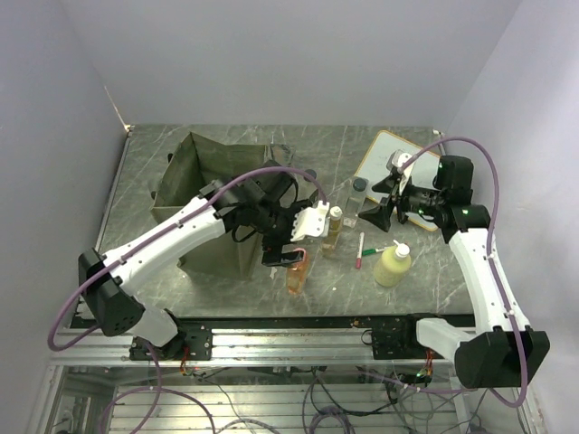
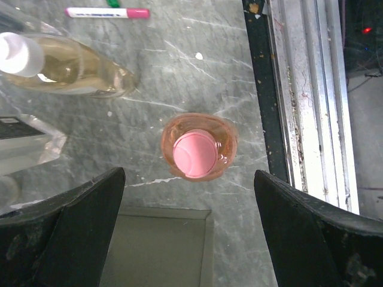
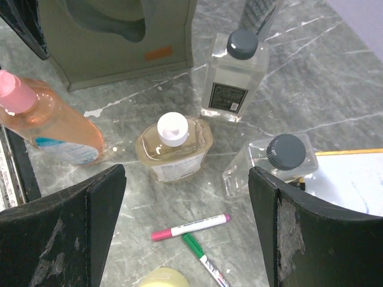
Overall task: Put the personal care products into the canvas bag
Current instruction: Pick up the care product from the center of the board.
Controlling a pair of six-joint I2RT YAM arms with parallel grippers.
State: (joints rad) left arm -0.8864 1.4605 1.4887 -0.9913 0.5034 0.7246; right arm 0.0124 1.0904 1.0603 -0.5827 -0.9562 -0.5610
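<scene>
- Left pincer (image 2: 188,178) is spread wide and empty, poised directly over the pink-capped orange bottle (image 2: 197,146).
- The bottle stands upright on the surface (image 2: 197,72), just beside the canvas bag (image 1: 204,181), and is not yet gripped.
- Right pincer (image 3: 185,174) is also wide open and empty, to the right of the amber bottle (image 3: 173,149).
- Step judged: approach to grasp. Next move: descend, close on the bottle, lift above the bag rim.

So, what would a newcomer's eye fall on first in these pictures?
The olive canvas bag stands tall left of centre. The left gripper hangs open over an upright orange bottle with a pink cap, near the front edge. The right gripper is open, facing an amber bottle.
</scene>
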